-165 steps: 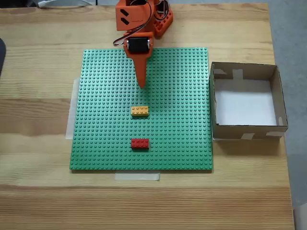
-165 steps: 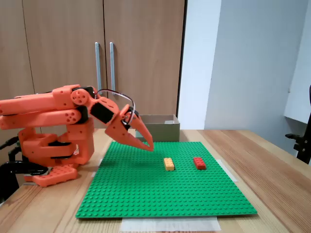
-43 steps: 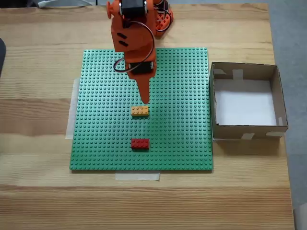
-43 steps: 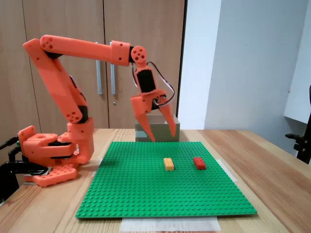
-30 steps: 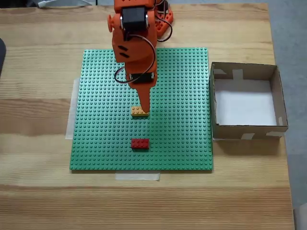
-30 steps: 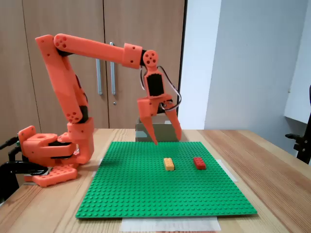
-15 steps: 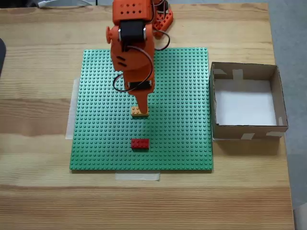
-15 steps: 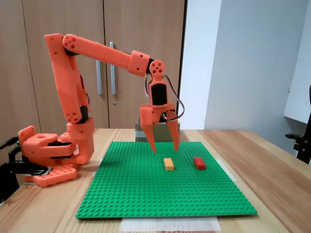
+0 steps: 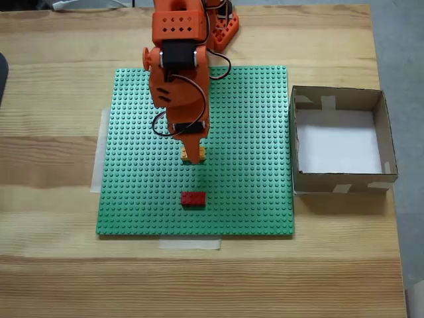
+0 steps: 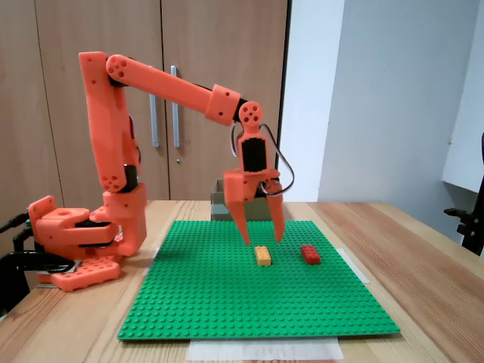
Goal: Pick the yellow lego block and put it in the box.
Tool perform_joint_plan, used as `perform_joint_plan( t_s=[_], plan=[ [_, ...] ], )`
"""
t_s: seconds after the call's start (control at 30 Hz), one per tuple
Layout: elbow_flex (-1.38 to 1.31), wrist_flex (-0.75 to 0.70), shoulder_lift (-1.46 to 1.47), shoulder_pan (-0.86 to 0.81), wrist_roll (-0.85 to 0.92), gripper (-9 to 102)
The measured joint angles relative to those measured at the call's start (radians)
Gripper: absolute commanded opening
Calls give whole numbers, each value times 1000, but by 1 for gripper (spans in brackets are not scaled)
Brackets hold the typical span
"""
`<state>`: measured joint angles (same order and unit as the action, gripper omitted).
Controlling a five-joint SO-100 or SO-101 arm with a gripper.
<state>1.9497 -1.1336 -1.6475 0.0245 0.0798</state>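
Fixed view from the side: my gripper (image 10: 262, 241) hangs just above the yellow lego block (image 10: 262, 255), pointing down at it.
My fingers: they are spread apart, with nothing between them. One finger (image 10: 243, 225) is on the left of the block and the other is on the right, as this view shows them.
Touching: my tips are a little above the block. They are not on it.
Fixed view from above: my gripper (image 9: 193, 156) covers most of the yellow lego block (image 9: 201, 159). A bit of yellow peeks out beside my finger.
Yellow block: it lies flat near the middle of the green plate (image 9: 245, 192).
Red block (image 9: 193, 198): it lies flat on the same plate, near the yellow one but not touching it. It is on the side away from my base.
Box (image 9: 338, 99): it sits on the wooden table (image 9: 53, 265) just beside the right edge of the green plate, seen from above. Its top is open and its floor is white.
My arm: it is orange and reaches out over the plate from my base (image 10: 76, 242).
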Motion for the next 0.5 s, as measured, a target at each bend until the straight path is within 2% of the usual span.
perform_joint_plan(
  t_s=[0.5],
  plan=[
    [0, 35, 52, -15, 20, 20]
  ],
)
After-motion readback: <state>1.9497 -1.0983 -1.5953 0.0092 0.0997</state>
